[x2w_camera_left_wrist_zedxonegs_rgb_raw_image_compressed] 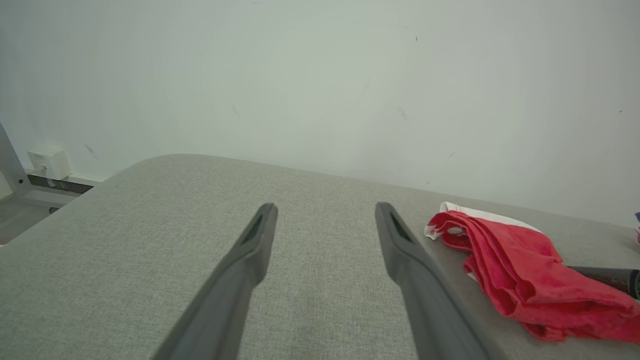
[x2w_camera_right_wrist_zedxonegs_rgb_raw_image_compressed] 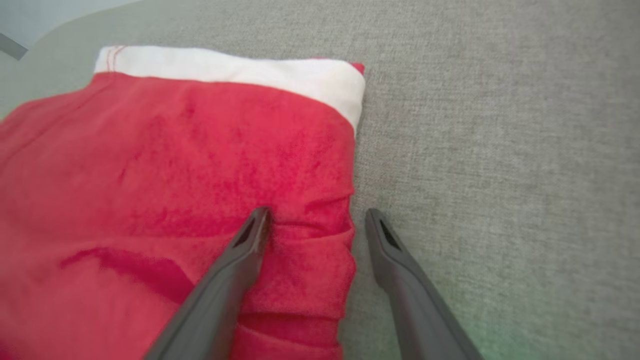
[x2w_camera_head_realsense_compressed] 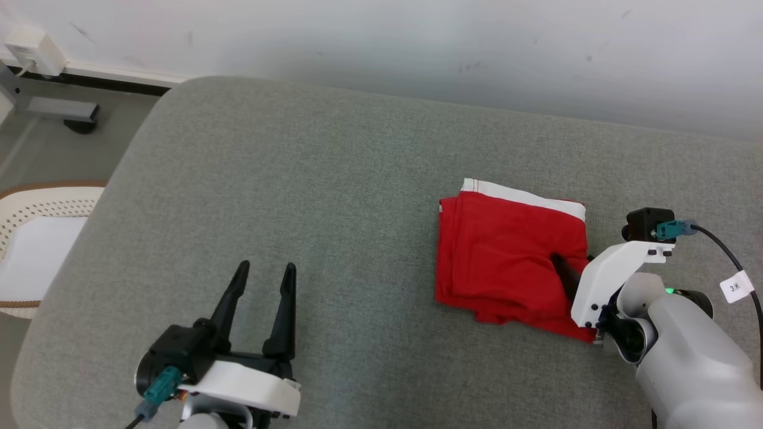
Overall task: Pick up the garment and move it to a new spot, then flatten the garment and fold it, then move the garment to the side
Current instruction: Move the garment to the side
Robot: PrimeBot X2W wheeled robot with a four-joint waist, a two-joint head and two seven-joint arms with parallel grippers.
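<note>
The garment (x2w_camera_head_realsense_compressed: 506,262) is red with a white band along its far edge and lies folded on the right half of the grey padded surface (x2w_camera_head_realsense_compressed: 334,196). My right gripper (x2w_camera_head_realsense_compressed: 567,266) stands open astride the garment's right edge. In the right wrist view, one finger (x2w_camera_right_wrist_zedxonegs_rgb_raw_image_compressed: 240,255) presses on the red garment (x2w_camera_right_wrist_zedxonegs_rgb_raw_image_compressed: 175,170) and the other finger (x2w_camera_right_wrist_zedxonegs_rgb_raw_image_compressed: 395,260) rests on bare grey fabric beside it. My left gripper (x2w_camera_head_realsense_compressed: 266,266) hovers open and holds nothing at the lower left, well apart from the garment. The left wrist view has the left gripper (x2w_camera_left_wrist_zedxonegs_rgb_raw_image_compressed: 326,207) over grey fabric, with the garment (x2w_camera_left_wrist_zedxonegs_rgb_raw_image_compressed: 510,265) off to its right.
A white perforated basket (x2w_camera_head_realsense_compressed: 36,238) sits on the floor beyond the surface's left edge. A white wall (x2w_camera_head_realsense_compressed: 417,42) runs along the far side, with a socket box (x2w_camera_head_realsense_compressed: 36,50) and a metal stand foot (x2w_camera_head_realsense_compressed: 62,110) at the far left.
</note>
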